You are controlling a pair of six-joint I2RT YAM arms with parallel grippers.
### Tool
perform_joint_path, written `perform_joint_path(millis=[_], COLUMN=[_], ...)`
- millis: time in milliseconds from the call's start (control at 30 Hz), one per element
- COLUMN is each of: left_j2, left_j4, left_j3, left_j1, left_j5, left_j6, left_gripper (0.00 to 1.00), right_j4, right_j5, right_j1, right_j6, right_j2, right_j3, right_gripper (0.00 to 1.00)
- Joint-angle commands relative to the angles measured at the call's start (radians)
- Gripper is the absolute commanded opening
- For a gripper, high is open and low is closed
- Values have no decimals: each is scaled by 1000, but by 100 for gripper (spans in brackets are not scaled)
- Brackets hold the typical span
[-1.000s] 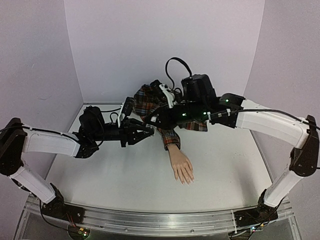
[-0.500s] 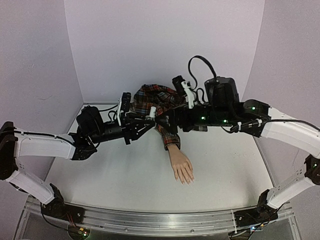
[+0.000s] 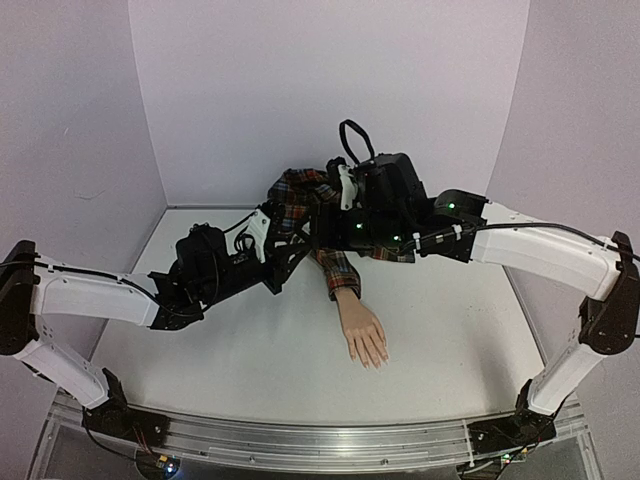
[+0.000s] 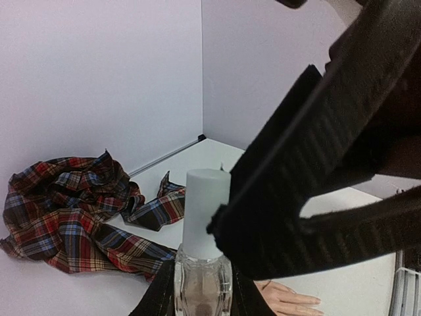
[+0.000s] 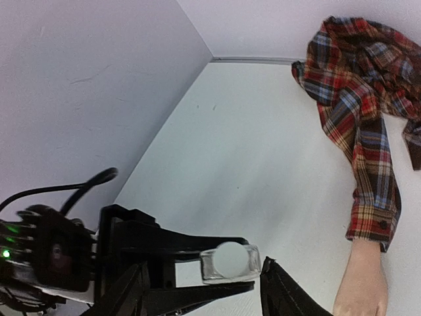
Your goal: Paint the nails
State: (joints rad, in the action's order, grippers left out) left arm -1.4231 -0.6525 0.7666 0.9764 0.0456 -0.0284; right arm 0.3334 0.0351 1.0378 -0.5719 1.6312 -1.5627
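White tabletop (image 3: 250,340): left tool (image 3: 283,256) clenched on slick, probably fragile glass bottle (image 4: 200,283); right tool (image 5: 200,296) spread over cap (image 4: 205,210), best pinched by its sides; nails (image 3: 374,361) tiny, rigid, hand (image 3: 362,335) likely light.

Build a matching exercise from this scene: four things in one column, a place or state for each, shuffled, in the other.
Things
1. small clear glass bottle with a white cap
2. pale peach mannequin hand
3. red-blue plaid shirt
4. right gripper

Places or states
A. crumpled near the back wall
B. open, fingers spread wide
C. clamped in the left gripper
D. lying flat on the white table, fingers towards the near edge

Pairs: 1-C, 2-D, 3-A, 4-B
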Motion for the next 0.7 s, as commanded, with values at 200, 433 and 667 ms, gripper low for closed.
perform_joint_path(millis=[200,433,667], left_j2=[12,33,54], left_j4=[-36,-34,-31], left_j3=[35,25,15], left_j1=[9,9,8], left_j5=[42,40,15], left_j6=[-15,-9,16], left_gripper=[0,0,0], right_j4=[33,42,42], right_j5=[35,42,47], right_j1=[4,4,4], right_j6=[-13,7,36], right_j2=[66,94,92], right_j3=[-106,-139,-120], right_gripper=[36,35,11])
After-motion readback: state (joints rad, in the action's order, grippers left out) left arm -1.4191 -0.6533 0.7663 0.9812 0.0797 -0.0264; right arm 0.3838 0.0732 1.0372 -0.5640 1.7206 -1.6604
